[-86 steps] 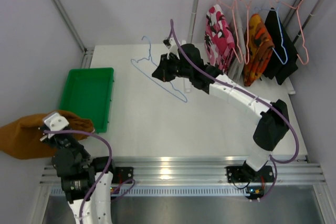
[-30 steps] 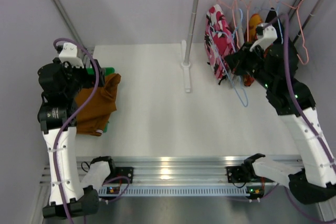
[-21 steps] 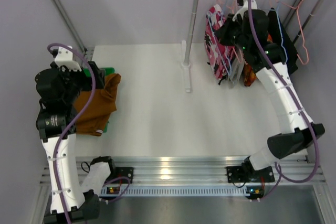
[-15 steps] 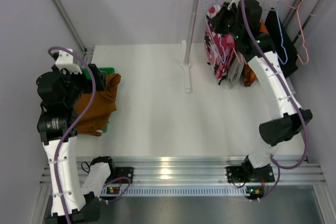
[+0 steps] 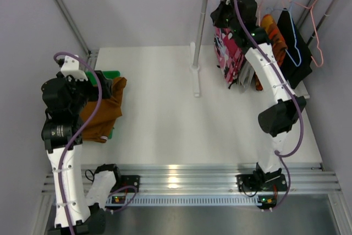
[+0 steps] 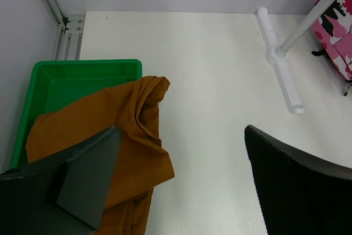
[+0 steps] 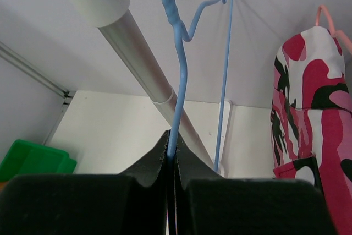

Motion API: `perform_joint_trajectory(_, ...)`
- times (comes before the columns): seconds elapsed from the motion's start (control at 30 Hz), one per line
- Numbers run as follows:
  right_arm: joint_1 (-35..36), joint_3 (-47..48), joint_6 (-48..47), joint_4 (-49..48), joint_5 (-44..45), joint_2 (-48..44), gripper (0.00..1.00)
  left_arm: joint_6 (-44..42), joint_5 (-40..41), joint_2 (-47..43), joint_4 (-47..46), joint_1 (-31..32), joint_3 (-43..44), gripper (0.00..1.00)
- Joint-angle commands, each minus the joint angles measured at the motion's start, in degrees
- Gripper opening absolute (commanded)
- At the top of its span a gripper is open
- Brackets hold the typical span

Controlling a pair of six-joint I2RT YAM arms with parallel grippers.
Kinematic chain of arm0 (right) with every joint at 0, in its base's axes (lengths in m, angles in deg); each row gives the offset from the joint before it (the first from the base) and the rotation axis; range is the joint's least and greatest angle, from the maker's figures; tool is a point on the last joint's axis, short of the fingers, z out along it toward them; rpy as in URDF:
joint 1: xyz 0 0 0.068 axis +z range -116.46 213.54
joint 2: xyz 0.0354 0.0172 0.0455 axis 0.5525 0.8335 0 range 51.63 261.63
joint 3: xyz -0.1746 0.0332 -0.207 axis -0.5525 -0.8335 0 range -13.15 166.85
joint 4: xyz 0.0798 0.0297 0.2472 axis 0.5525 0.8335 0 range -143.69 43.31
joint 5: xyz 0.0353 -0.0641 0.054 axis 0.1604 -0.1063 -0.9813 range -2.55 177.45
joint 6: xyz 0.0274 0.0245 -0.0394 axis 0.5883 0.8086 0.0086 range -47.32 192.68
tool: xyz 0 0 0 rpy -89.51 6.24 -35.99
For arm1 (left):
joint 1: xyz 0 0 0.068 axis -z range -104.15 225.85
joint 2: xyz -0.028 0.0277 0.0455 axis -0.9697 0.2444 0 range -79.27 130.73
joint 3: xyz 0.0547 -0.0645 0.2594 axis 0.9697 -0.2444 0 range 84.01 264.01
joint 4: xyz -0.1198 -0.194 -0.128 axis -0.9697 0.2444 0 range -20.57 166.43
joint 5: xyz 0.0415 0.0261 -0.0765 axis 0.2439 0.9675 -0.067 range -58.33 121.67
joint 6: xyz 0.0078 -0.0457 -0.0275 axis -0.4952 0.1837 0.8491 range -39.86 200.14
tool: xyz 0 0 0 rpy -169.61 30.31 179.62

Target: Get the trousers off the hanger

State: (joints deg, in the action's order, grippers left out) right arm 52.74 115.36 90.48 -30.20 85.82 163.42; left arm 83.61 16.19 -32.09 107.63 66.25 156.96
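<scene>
enclosing white table (image 5: 159, 108), lilac walls (image 5: 132, 4)

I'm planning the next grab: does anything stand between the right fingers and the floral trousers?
Yes. The fingers of the right gripper are shut on the blue hanger, whose wire hangs between them and the floral trousers. Nothing else visible.

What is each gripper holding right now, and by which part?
Right gripper pinches the blue hanger by one shoulder wire, below the twisted neck. Left gripper is open, holding nothing.
</scene>
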Motion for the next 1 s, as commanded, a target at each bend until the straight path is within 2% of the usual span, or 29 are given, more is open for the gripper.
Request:
perform_joint_trajectory(0.0,-0.6,-0.9,0.2,-5.4,-0.7,-1.5,0.00,-0.8,0.8,-1.0,-1.0,-0.1,-1.0,0.99)
perform_joint_trajectory(0.3,-0.6,-6.2,-0.7,-6.0,-2.7,-4.1,0.01,-1.1,1.4,-0.9,-0.9,-0.1,-2.7,0.99)
perform_joint_trajectory(0.4,-0.5,-8.2,-0.8,-6.4,-3.3,-5.9,0.31,-1.0,1.6,-0.6,-0.7,-0.2,-2.5,0.99)
perform_joint_trajectory(0.6,-0.7,-11.3,-1.5,-5.6,-5.5,-11.6,0.61,-0.3,1.5,-0.2,-0.8,-0.1,-1.9,0.99)
perform_joint_trajectory(0.7,-1.0,-14.3,-1.5,-3.8,-6.3,-16.1,0.71,0.1,1.2,-0.5,-0.6,-0.1,-1.7,0.99)
perform_joint_trajectory(0.97,-3.1,-27.6,-5.4,-0.3,-7.9,-31.5,0.76,0.8,1.0,-2.3,1.3,-0.1,-1.4,0.99)
